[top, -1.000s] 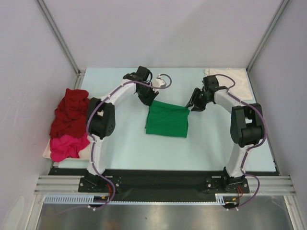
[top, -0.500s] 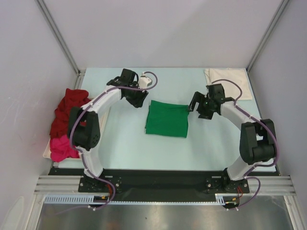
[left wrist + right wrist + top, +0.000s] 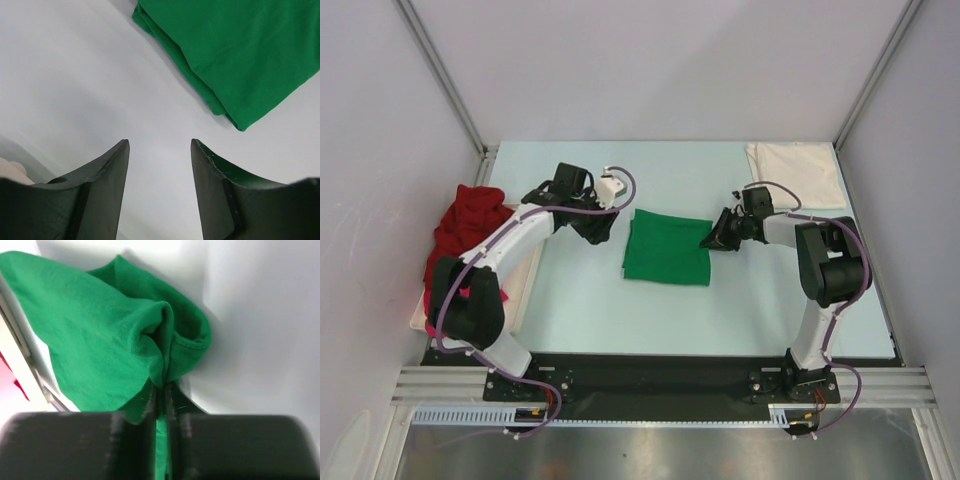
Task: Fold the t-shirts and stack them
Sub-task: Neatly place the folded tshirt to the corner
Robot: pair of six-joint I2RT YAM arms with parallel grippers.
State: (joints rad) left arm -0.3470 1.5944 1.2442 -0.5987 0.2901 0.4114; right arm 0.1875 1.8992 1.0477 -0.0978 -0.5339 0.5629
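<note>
**1 of the shirts folded, nothing stacked yet**

Table (image 3: 590,310): work area w/ shirts spread in three spots, no pile formed anywhere.

Dark red shirt (image 3: 470,222): crumpled heap on the cream tray (image 3: 523,285), behind and outboard of the left gripper (image 3: 600,228), well apart from it. Not folded, not touched. The L arm hides the near part of that heap, so can't tell what else lies there.

Cream-white shirt (image 3: 798,172): lies flat in the far corner, beyond the right gripper (image 3: 716,240) and off to its outer side, apart from it. Looks like a neat rectangle; whether it's properly folded, can't tell from the top view.

Green shirt (image 3: 668,250): folded to a compact rectangle between the two grippers. Its R edge is at the right gripper's tips; the rest runs away from that gripper toward the L one. In the L wrist view the cloth's layered edge (image 3: 200,95) sits ahead of the fingers and to one side, not touching.

Right gripper (image 3: 161,390): jaws pinched nearly together on a bunched fold of green cloth at the shirt's edge, so it has hold of the shirt.

Left gripper (image 3: 160,150): jaws roughly half apart, bare table between them, holding nothing.

Judgement: approx. a quarter to a third done. Green fold looks complete, or near it, w/ a grip on one edge, maybe for a tidy-up or a move. Left to do: red shirt at least, then stacking everything.
</note>
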